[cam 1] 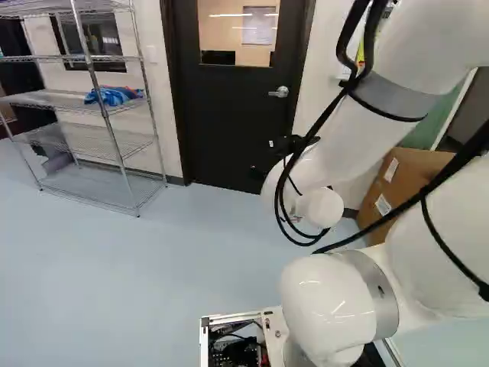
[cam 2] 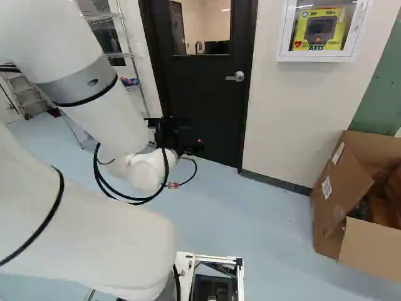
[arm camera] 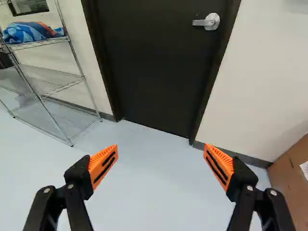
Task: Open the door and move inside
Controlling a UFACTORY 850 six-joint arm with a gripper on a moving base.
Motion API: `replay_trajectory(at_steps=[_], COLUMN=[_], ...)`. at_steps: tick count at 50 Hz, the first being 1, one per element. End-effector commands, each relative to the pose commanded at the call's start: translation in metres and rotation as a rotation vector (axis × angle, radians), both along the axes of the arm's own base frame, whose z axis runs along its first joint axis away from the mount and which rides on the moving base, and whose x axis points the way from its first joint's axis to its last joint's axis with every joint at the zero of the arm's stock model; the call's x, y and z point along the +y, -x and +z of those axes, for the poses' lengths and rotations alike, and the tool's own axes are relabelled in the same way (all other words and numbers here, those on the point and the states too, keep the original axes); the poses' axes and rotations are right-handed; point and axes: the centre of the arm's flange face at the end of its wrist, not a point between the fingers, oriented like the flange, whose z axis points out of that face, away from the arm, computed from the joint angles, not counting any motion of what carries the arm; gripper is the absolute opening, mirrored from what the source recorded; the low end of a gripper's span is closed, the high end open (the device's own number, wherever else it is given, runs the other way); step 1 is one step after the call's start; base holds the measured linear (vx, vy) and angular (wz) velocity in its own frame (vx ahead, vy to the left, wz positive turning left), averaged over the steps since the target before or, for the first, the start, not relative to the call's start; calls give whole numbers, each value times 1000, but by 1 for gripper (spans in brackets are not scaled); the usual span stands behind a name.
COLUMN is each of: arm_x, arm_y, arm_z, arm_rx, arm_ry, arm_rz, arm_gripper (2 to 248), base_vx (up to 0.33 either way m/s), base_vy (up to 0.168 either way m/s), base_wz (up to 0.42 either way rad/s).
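The black door [cam 1: 229,115] stands closed in its dark frame, with a window in its upper half. Its silver lever handle [cam 2: 235,76] is on the door's right side in every view. My gripper [cam 2: 182,137] shows dark in front of the door's lower part in the right base view, lower than the handle. In the wrist view the gripper [arm camera: 161,161] has its orange pads wide apart with nothing between them; the door [arm camera: 154,67] lies ahead, and the handle [arm camera: 208,21] is ahead and well off from the fingers.
A wire shelf rack [cam 1: 92,145] with a blue bundle [cam 1: 114,95] stands left of the door. On the wall to the door's right hangs an AED cabinet [cam 2: 319,55]. An opened cardboard box [cam 2: 341,194] sits on the floor [cam 2: 263,213] by that wall.
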Motion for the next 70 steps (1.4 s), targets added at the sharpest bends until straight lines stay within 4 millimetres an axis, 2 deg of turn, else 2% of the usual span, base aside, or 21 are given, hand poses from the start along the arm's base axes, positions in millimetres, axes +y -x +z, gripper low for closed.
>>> replay_trajectory(at_steps=[44, 70], arm_x=[0, 0], arm_y=[0, 0], arm_z=[0, 0], arm_rx=[0, 0], arm_ry=[0, 0], arm_rz=[0, 0], arm_gripper=[247, 247], base_vx=[135, 168], base_vy=[42, 38], base_wz=[-20, -180])
